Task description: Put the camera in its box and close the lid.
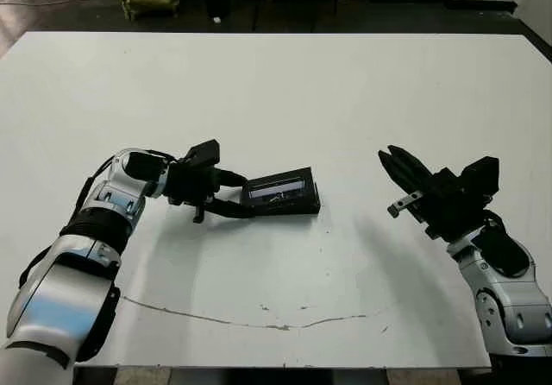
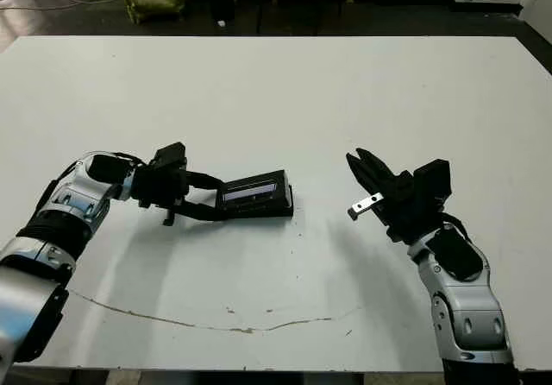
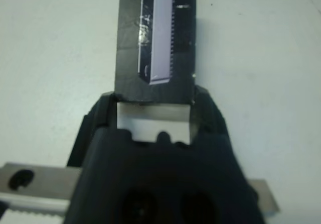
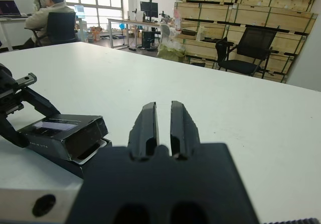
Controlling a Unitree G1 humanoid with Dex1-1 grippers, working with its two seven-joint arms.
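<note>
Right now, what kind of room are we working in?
Likely a workshop or lab office: wooden crates stacked along the back wall, office chairs, and a person seated at a desk beyond the white table.

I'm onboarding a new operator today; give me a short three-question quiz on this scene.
1. True or false: the left gripper is at the lid.
2. Is the lid fully seated on the box? A) yes B) no, it sits tilted.
3. What does the right gripper hold?

Key: 1 true, its fingers straddle the lid's end. 2 B. 3 nothing; it is apart from the box, fingers nearly together.
</note>
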